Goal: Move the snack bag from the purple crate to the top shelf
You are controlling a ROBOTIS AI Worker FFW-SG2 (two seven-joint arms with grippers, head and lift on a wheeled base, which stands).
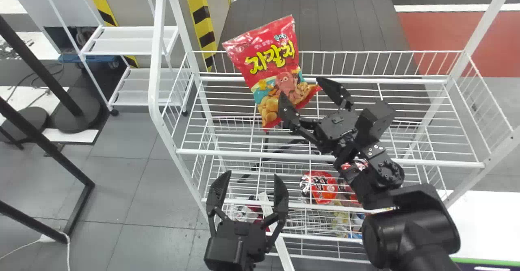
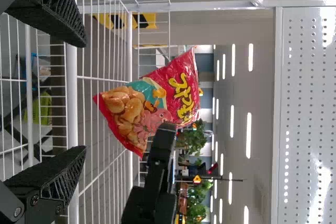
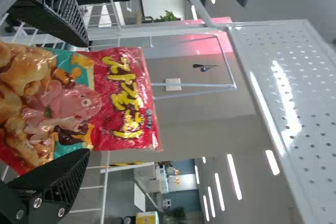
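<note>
Snack bag: located at the top shelf of the white wire rack, in front of the rear rail. The bag is tilted, with its printed face toward the robot; its upper part rises past the rail. The head view does not establish whether the lower edge bears on the shelf wires.

Right claw: positioned over the top shelf at the lower part of the bag. Condition: released, fingers set wide apart. One finger overlaps the bag's lower portion in the head view. In the right wrist view, the bag lies across the gap of the right claw.

Left claw: at the front of the rack, well apart from the bag. Condition: released, fingers spread, nothing grasped.

Surroundings: a red package is located on a lower level of the rack. A perforated white panel is situated above the bag. A striped yellow-and-black post stands behind the rack.
</note>
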